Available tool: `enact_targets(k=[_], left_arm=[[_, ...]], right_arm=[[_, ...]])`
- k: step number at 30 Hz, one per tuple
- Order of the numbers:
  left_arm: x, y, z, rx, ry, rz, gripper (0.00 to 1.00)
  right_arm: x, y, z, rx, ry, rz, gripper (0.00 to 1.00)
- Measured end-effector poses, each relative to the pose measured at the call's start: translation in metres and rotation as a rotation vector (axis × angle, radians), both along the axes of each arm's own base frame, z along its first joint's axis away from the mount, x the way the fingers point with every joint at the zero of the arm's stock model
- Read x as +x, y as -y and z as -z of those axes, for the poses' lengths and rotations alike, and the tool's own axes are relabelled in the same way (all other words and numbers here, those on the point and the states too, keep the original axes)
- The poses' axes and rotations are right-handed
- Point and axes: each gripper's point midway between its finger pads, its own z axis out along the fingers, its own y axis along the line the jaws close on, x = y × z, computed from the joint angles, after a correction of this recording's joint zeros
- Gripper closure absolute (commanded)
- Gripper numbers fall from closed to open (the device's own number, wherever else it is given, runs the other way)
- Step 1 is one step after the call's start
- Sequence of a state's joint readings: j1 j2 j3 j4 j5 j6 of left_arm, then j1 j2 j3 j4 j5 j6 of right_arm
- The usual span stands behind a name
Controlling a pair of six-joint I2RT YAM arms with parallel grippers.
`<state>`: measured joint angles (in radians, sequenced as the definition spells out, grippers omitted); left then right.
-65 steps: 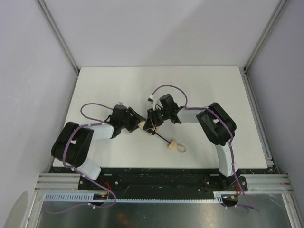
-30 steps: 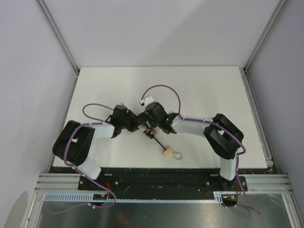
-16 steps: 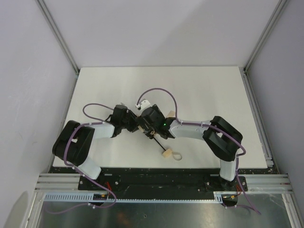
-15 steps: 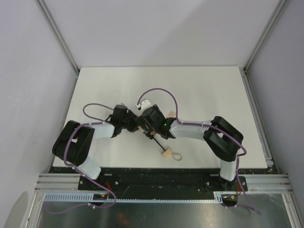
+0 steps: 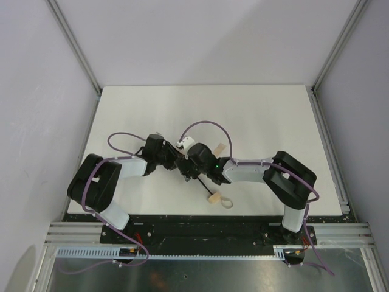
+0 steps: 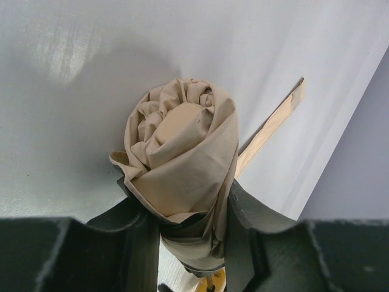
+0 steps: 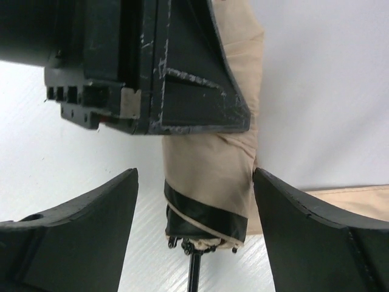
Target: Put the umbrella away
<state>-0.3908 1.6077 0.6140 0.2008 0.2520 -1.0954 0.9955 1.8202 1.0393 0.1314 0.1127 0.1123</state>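
The umbrella point(image 6: 182, 158) is folded, with its tan canopy rolled up. My left gripper point(image 6: 191, 237) is shut on the canopy. In the top view the left gripper point(image 5: 169, 159) meets my right gripper point(image 5: 189, 166) at the table's middle. The thin black shaft point(image 5: 203, 187) runs out to the wooden handle point(image 5: 213, 198) and its wrist loop point(image 5: 226, 202) on the table. In the right wrist view the right gripper point(image 7: 194, 207) is open. Its jaws stand on either side of the black-banded canopy end point(image 7: 209, 188), below the left gripper point(image 7: 152, 73). The shaft point(image 7: 193, 274) hangs below.
A loose tan strap point(image 5: 217, 149) lies on the white table point(image 5: 261, 115) just behind the right wrist; it also shows in the left wrist view point(image 6: 270, 128). Grey walls with metal posts close in the table's sides and back.
My right gripper has turned, up against the left gripper, and now straddles the canopy end. The handle has shifted a little left and toward the near edge.
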Motion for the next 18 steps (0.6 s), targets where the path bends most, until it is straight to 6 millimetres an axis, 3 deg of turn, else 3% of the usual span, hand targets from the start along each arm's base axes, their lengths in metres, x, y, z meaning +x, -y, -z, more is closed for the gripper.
enact_targets(k=[2, 7, 9, 13, 15, 18], left_arm=[[-0.001, 0.001, 0.0, -0.003, -0.004, 0.002, 1.0], [-0.002, 0.002, 0.0, -0.009, -0.01, 0.009, 0.99], [-0.001, 0.002, 0.0, -0.008, -0.011, 0.007, 0.95], [0.0, 0.001, -0.001, -0.005, -0.012, -0.001, 0.69], [0.003, 0.0, -0.002, 0.0, -0.01, -0.013, 0.55], [0.005, -0.003, -0.001, 0.015, -0.007, -0.028, 0.42]], right_arm=[[0.004, 0.0, 0.002, -0.009, 0.016, 0.017, 0.31], [0.014, 0.002, 0.021, -0.091, 0.075, 0.061, 0.63], [0.017, 0.002, 0.022, -0.104, 0.094, 0.075, 0.76], [0.021, 0.004, 0.021, -0.102, 0.097, 0.092, 0.97], [0.023, 0.003, 0.021, -0.081, 0.075, 0.075, 0.99], [0.028, 0.003, 0.019, 0.003, -0.019, 0.028, 1.0]])
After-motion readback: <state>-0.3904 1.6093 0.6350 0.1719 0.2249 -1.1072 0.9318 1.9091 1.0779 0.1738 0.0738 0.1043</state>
